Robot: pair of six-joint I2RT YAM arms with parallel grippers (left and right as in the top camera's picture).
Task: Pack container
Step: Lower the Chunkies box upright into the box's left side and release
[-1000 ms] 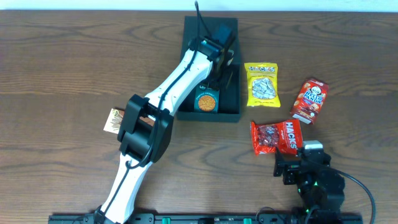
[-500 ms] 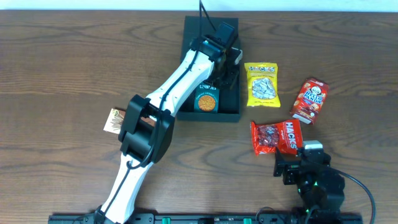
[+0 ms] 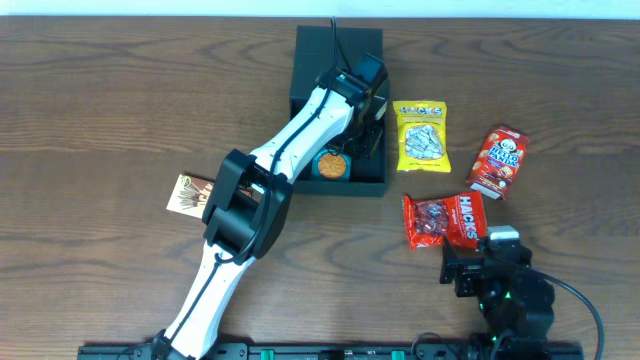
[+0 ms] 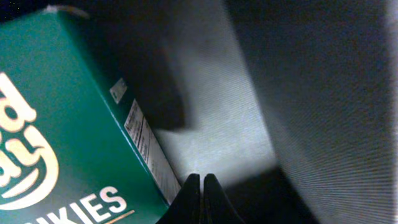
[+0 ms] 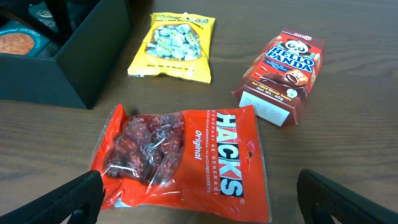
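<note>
This looks like a robotics lab bench: a white arm and a black arm (cable trailing) mounted on a rail at a wood-grain table.

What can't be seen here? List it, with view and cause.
- Container inside: overhead, left arm covers most.
- Cookie box: left wrist, cut off by frame edges; overhead, partly under the arm.
- Left gripper: overhead, lost in the dark container.
- Packet by the arm: overhead, partly covered, print too small.
- Right gripper: right wrist, only fingertips show, at the bottom edge.
</note>
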